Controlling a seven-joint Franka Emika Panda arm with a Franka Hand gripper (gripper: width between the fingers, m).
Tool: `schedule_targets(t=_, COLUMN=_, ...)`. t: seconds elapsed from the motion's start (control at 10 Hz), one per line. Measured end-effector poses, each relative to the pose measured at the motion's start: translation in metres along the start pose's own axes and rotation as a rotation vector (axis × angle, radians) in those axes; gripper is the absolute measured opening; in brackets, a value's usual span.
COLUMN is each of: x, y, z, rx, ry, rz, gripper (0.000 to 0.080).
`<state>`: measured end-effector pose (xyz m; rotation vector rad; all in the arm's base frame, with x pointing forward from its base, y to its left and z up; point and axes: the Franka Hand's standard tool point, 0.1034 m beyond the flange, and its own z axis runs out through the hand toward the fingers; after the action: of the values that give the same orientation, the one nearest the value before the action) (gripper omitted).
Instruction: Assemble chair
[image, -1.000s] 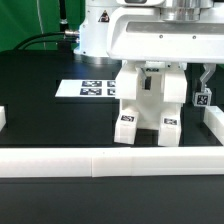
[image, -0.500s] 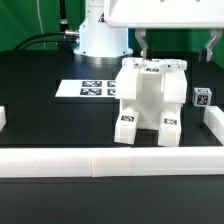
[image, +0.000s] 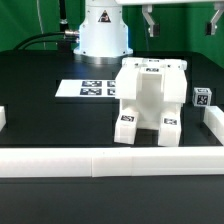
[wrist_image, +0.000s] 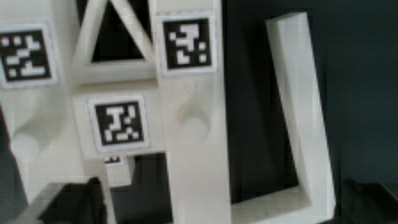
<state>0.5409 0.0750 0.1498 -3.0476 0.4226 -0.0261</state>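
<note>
Hanging high in the exterior view, the gripper (image: 180, 28) shows its two dark fingers (image: 149, 24) spread wide apart with nothing between them: it's empty, gripping no part at all. Right below it, and well apart from those fingertips, stands the chair (image: 150, 98). It sits upright on the black table (image: 40, 115), glossy, white and blocky. Black-and-white tags show on its top face and on the two front feet. No contact here: there's clear open space between the fingers and the chair's top.

The chair sits just behind the long low white rail (image: 90, 160) that runs across the front. The marker board (image: 92, 88) lies flat on the table behind the chair, toward the exterior view's left, its near corner hidden by the chair. On the exterior view's right, just beside the chair, a small white block with a tag (image: 202, 98) stands by the side rail.

From the wrist view, the chair's white panels (wrist_image: 178, 110) fill the left half of the picture, with three tags facing the camera and dark table showing through the gaps.
</note>
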Motion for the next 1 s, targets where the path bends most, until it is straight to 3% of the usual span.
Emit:
schedule_targets(t=0.2, x=0.001, y=0.0, z=0.001, rx=0.001, ry=0.003, rz=0.002, gripper=0.0649)
schedule_targets(t=0.5, x=-0.043, y=0.002, z=0.009, rx=0.006, ry=-0.034, rz=0.017, gripper=0.0649)
schedule_targets(t=0.6, x=-0.048, y=0.004, z=0.011, rx=0.007, ry=-0.032, rz=0.016, gripper=0.0649)
schedule_targets(t=1.0, x=-0.048, y=0.01, z=0.013, rx=0.012, ry=-0.036, rz=-0.053, gripper=0.0649)
